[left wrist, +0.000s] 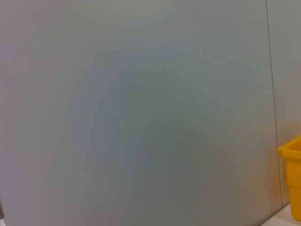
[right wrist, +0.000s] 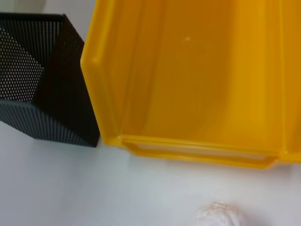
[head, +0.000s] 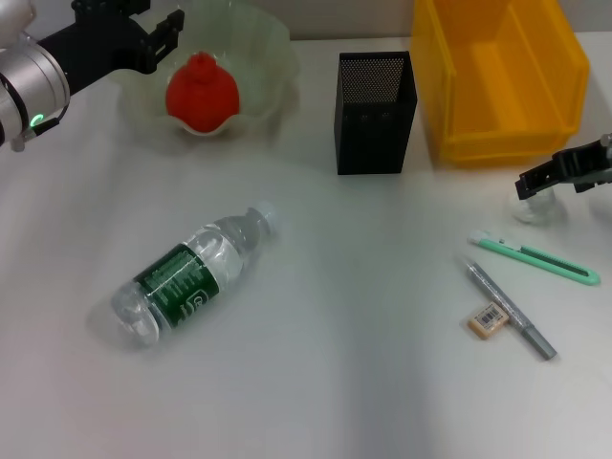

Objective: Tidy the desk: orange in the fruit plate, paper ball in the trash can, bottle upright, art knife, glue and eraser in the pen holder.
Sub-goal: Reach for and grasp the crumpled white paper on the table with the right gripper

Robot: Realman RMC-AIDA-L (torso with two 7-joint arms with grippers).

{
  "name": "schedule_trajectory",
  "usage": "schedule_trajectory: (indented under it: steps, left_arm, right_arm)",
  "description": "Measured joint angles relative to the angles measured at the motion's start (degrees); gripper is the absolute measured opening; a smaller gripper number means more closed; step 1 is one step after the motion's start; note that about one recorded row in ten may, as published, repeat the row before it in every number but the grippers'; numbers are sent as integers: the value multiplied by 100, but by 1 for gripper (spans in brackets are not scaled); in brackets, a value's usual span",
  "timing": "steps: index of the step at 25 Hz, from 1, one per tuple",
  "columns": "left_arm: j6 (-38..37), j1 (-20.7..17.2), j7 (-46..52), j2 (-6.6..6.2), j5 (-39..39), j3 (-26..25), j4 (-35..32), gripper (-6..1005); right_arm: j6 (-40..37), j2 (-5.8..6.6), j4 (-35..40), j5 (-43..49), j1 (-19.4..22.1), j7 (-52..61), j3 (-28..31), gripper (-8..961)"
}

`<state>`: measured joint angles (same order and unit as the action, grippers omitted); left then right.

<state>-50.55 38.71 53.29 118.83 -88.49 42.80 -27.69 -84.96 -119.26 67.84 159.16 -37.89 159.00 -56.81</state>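
Already the orange [head: 202, 92] lies in the fruit plate [head: 273, 57], just beside the left gripper [head: 168, 33], whose fingers stand apart. Directly under the right gripper [head: 535, 182], fingers apart too, sits the paper ball [head: 535, 207], before the yellow bin [head: 497, 76].

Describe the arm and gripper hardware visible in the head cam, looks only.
Left arm: silver-grey cylindrical link with a small green indicator light, ending in a matte black, angular left gripper. Right gripper: the same blocky black build; only its front part shows at the frame edge. A short black cable shows on the left arm; no markings visible.
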Motion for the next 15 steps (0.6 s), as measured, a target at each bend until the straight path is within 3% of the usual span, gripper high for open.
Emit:
schedule_trajectory:
  steps: [15]
  left_arm:
    - [-85, -99, -55, -4, 67, 0, -50, 499]
  right_arm:
    - [587, 17, -782, 14, -200, -88, -55, 841]
